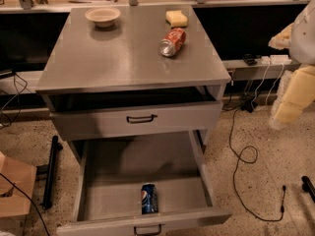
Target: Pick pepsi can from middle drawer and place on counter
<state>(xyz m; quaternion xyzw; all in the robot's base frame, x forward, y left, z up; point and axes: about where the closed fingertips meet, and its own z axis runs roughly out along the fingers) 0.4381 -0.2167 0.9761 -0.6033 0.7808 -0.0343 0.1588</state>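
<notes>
Surface (98, 63) wide, front half bare; bowl (102, 16) at 11 o'clock, sponge (176, 18) at 1, red can (172, 42) on its side near 2; middle drawer (133, 161) pulled out, roomy, holding pepsi can (149, 198) at 6, near front wall; hand (295, 90) at 3, beyond right edge, grip open and empty.

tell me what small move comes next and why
Probably swing the gripper, which hangs at the right edge beside the counter, down and left toward the open middle drawer. The pepsi can lies on its side near the drawer's front wall, not yet grasped, well away from the gripper.
</notes>
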